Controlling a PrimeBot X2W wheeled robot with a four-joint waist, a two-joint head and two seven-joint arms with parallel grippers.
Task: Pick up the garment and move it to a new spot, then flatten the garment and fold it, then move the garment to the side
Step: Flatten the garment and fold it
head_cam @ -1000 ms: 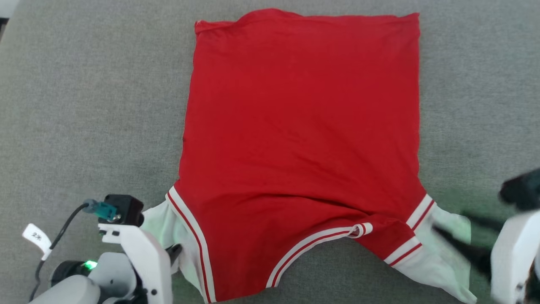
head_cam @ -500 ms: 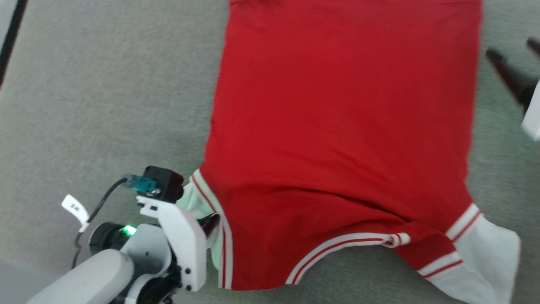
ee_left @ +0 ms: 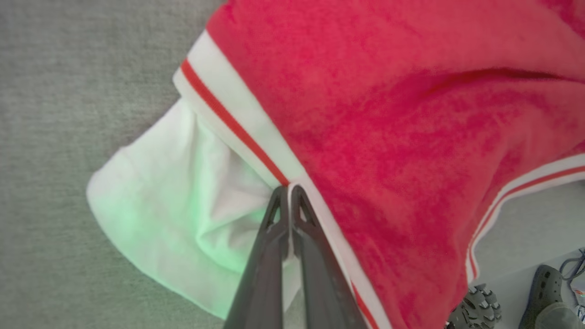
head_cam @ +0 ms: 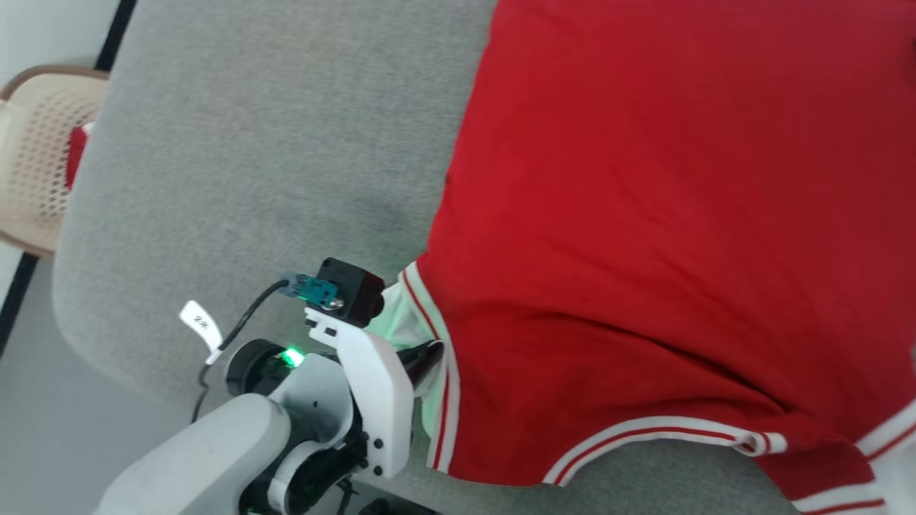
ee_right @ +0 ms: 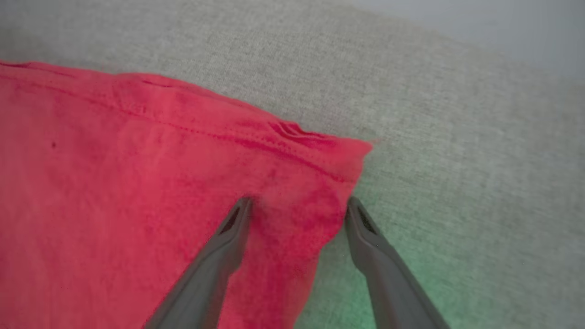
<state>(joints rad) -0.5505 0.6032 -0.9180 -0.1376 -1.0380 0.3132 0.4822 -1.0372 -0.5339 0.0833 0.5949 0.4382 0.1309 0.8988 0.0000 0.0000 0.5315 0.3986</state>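
The garment (head_cam: pixel 665 236), red with white striped bands, lies spread on the grey padded surface (head_cam: pixel 272 164). My left gripper (head_cam: pixel 428 355) sits at the garment's near left corner. In the left wrist view my left gripper (ee_left: pixel 288 191) is shut, pinching the garment (ee_left: pixel 402 137) where the white sleeve (ee_left: pixel 178 196) meets the striped band; creases run to the tips. My right gripper (ee_right: pixel 299 203) is open and straddles a hem corner of the garment (ee_right: pixel 137 183). One finger is over red cloth, the other at its edge.
A beige plastic basket (head_cam: pixel 32 157) with something red in it stands off the surface's left edge. Pale floor (head_cam: pixel 64 429) shows at the lower left. Dark shoes (ee_left: pixel 544 292) lie on the floor past the surface's near edge.
The head camera swung, shifting the whole picture right. My right gripper left the white right sleeve, sank as it moved along the right side to the hem and went out of the head view. The left gripper stayed at the left sleeve.
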